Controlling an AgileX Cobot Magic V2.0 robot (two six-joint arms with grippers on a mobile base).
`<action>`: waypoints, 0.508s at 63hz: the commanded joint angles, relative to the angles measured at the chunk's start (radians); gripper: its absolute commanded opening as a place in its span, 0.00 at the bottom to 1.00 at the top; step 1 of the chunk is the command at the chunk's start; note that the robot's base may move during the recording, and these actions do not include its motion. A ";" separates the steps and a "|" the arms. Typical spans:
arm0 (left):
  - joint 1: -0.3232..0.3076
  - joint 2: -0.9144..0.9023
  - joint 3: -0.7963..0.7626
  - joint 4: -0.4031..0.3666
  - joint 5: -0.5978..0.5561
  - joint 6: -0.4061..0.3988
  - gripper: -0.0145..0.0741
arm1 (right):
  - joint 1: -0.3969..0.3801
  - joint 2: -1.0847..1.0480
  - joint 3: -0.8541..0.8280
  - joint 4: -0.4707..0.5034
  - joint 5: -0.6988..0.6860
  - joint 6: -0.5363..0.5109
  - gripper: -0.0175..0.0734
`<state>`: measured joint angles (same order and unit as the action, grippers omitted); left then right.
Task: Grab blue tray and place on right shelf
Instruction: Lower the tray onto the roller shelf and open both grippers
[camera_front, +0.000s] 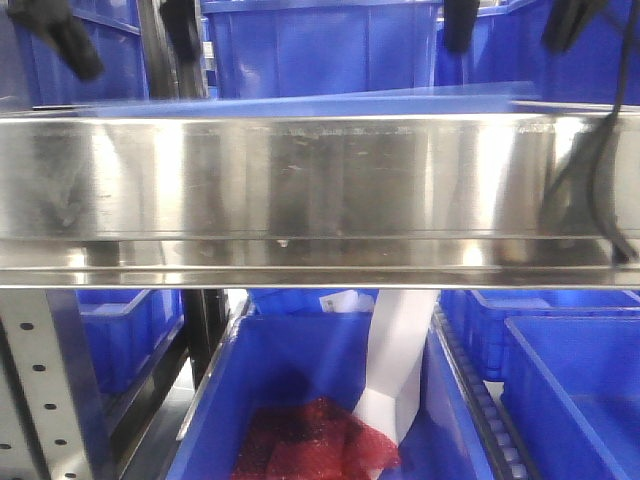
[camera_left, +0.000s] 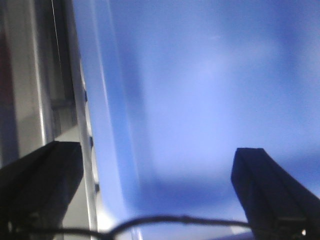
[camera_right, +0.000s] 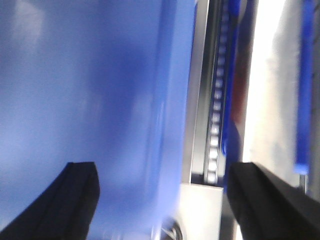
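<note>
Front view: blue tray on right shelf, both grippers spread, unladen

The shelf spans the front view from 9 to 3 o'clock, its broad shiny steel lip facing the camera. A grey perforated upright carries it at 8 o'clock. On its top, seen edge-on, lies the tray, a thin pale-blue strip running from 10 to 2 o'clock. Behind it, at 12 o'clock, stands a dark-blue bin; whether it rests on this shelf cannot be told.
</note>
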<state>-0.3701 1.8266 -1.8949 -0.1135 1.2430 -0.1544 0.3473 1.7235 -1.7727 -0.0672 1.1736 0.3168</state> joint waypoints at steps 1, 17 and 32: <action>-0.033 -0.136 -0.025 0.001 -0.035 0.011 0.69 | 0.001 -0.127 -0.027 -0.022 -0.041 -0.014 0.80; -0.162 -0.414 0.135 0.120 -0.107 0.011 0.30 | 0.003 -0.401 0.166 -0.027 -0.110 -0.036 0.28; -0.189 -0.733 0.441 0.150 -0.291 0.009 0.12 | 0.003 -0.736 0.497 -0.027 -0.284 -0.109 0.25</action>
<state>-0.5508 1.2042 -1.5066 0.0286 1.0851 -0.1454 0.3476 1.1068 -1.3362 -0.0716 1.0083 0.2407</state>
